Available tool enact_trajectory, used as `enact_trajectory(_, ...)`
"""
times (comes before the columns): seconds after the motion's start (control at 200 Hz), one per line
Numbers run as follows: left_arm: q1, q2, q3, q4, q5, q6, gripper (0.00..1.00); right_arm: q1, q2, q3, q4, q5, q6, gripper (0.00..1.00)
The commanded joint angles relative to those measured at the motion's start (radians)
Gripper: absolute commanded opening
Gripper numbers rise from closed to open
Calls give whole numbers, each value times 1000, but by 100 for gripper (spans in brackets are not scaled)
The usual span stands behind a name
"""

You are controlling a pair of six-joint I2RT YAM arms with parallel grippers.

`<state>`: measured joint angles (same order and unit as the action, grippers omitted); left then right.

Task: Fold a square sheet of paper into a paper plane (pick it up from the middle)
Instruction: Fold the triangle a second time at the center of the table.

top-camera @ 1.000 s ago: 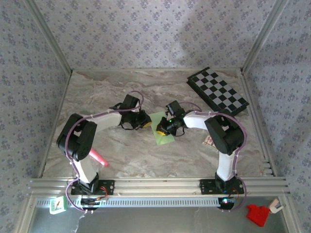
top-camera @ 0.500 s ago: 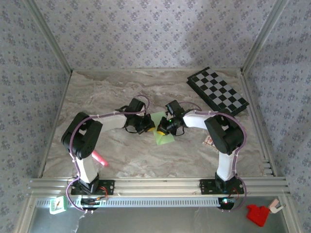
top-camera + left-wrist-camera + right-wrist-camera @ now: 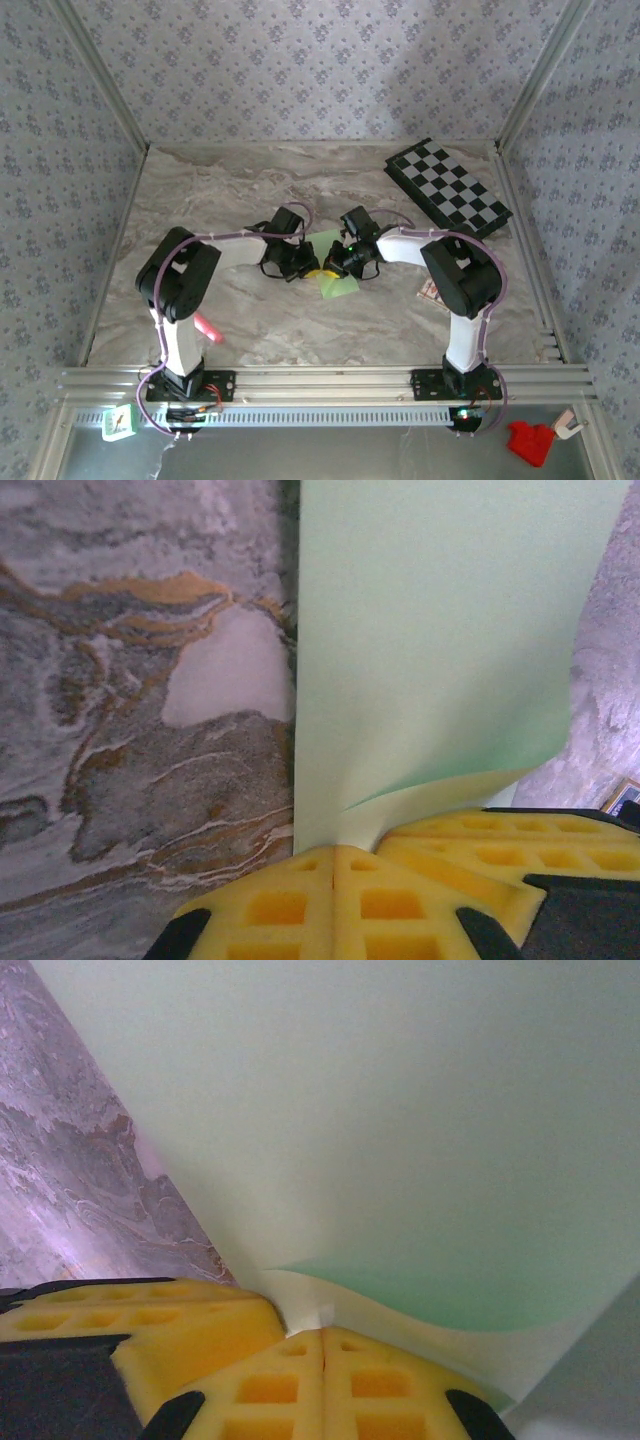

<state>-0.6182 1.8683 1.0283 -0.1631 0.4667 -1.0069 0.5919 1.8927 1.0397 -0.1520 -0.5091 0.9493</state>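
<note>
Our left claw (image 3: 308, 266) sits at the middle of the table (image 3: 220, 190), its yellow pads (image 3: 280, 905) pressed together with no gap between them, and a raised fold across the middle of the pale green sheet of paper (image 3: 340, 287) is pinched in the seam where they meet. Our right claw (image 3: 336, 262) is just beside it, almost touching, its own pads (image 3: 380, 1385) closed the same way on the same fold. In the left wrist view the sheet (image 3: 430, 630) runs away from the left claw (image 3: 333, 852) across the marble, one straight edge lying along the table and a lower layer curling up near the pads. From the right claw (image 3: 322, 1334) we see the sheet (image 3: 400, 1110) spread out ahead, with a lifted flap bowing just above the pads. A black-and-grey chequered board (image 3: 450, 190) lies at the far right corner, well apart, and a pink marker (image 3: 205, 327) lies near the left arm's base.
</note>
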Motion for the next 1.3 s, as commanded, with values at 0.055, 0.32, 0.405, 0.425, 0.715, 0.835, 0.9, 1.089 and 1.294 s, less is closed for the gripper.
enact_trajectory(0.055, -6, 27, 34, -73, -47, 31, 0, 6, 33, -8, -59, 34, -6, 5)
enact_trajectory(0.32, -8, 55, 63, -189, -99, 86, 0, -3, -59, -24, 32, -8, -10, 7)
enact_trajectory(0.405, -8, 64, 86, -230, -116, 123, 0, -14, -97, -43, 69, -16, -36, 8)
enact_trajectory(0.425, -7, 66, 94, -239, -120, 133, 0, -17, -105, -48, 75, -18, -45, 8)
enact_trajectory(0.715, -7, 104, 169, -298, -120, 233, 0, -29, -109, -87, 114, -51, -140, 8)
enact_trajectory(0.835, -6, 118, 189, -308, -109, 259, 0, -26, -90, -73, 106, -46, -150, 8)
enact_trajectory(0.9, -6, 125, 198, -317, -109, 270, 0, -27, -76, -61, 92, -39, -157, 8)
enact_trajectory(1.089, -5, 136, 216, -334, -110, 290, 0, -28, -55, -65, 80, -11, -158, 8)
enact_trajectory(1.294, -4, 140, 234, -342, -108, 304, 0, -31, -49, -111, 88, 19, -157, 7)
